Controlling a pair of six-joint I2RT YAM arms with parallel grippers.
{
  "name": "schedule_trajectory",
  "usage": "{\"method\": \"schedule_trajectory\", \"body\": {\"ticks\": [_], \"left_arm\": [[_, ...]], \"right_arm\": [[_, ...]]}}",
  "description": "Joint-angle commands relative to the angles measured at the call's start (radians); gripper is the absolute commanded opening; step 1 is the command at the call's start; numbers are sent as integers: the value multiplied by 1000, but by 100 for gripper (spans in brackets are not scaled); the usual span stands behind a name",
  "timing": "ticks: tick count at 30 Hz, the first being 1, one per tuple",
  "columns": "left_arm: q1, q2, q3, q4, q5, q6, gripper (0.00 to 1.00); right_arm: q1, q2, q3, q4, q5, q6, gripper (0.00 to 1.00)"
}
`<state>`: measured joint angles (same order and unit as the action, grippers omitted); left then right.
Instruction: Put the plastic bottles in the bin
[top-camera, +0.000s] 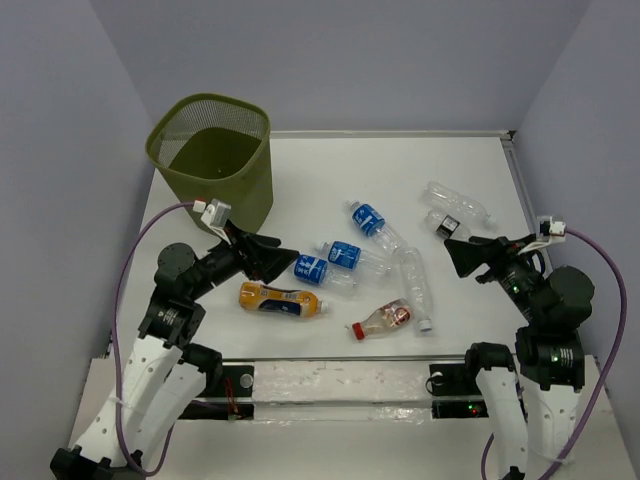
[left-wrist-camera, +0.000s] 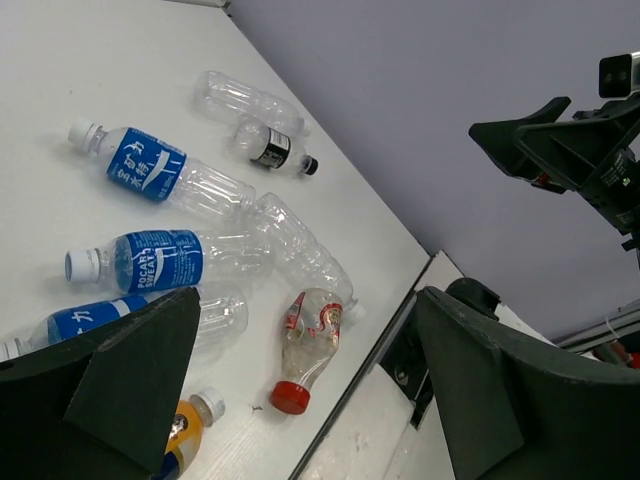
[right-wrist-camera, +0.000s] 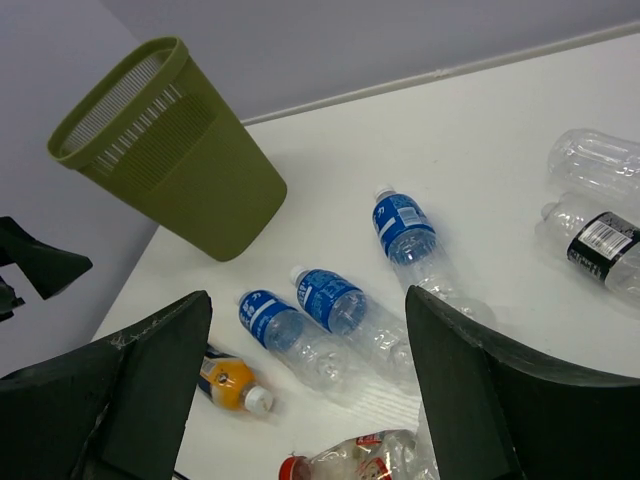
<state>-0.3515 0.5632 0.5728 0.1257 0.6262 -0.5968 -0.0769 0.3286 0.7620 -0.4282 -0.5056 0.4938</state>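
Note:
The olive-green mesh bin (top-camera: 213, 160) stands at the table's back left; it also shows in the right wrist view (right-wrist-camera: 160, 150). Several plastic bottles lie on the table: three blue-labelled ones (top-camera: 367, 221) (top-camera: 343, 255) (top-camera: 315, 271), an orange one (top-camera: 279, 299), a red-capped one (top-camera: 383, 319), a clear one (top-camera: 415, 283) and two clear ones at the right (top-camera: 455, 203) (top-camera: 446, 225). My left gripper (top-camera: 275, 258) is open and empty, above the table just left of the blue bottles. My right gripper (top-camera: 462, 256) is open and empty, right of the clear bottle.
A raised rail (top-camera: 330, 380) runs along the table's near edge between the arm bases. Grey walls close the table's left, back and right sides. The bin stands close behind my left arm.

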Motion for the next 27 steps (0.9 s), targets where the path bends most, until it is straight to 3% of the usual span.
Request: {"method": "schedule_trajectory", "body": {"ticks": [1, 8, 11, 15, 18, 20, 27], "left_arm": [[0, 38, 15, 100, 29, -35, 99], [-9, 118, -1, 207, 4, -109, 98], [-58, 184, 9, 209, -71, -124, 95], [-171, 279, 54, 148, -267, -115, 91], [-291, 365, 99, 75, -600, -109, 96], [-354, 398, 110, 69, -748, -130, 99], [-437, 605, 188, 65, -914, -98, 99]], "right_arm": [[8, -13, 16, 2, -20, -15, 83], [8, 0, -36, 0, -14, -1, 83], [8, 10, -49, -6, -4, 6, 83], [8, 23, -66, -12, 6, 28, 82], [8, 27, -102, -12, 21, 32, 82], [8, 42, -127, -11, 24, 16, 82], [8, 105, -173, -12, 6, 11, 82]]}}
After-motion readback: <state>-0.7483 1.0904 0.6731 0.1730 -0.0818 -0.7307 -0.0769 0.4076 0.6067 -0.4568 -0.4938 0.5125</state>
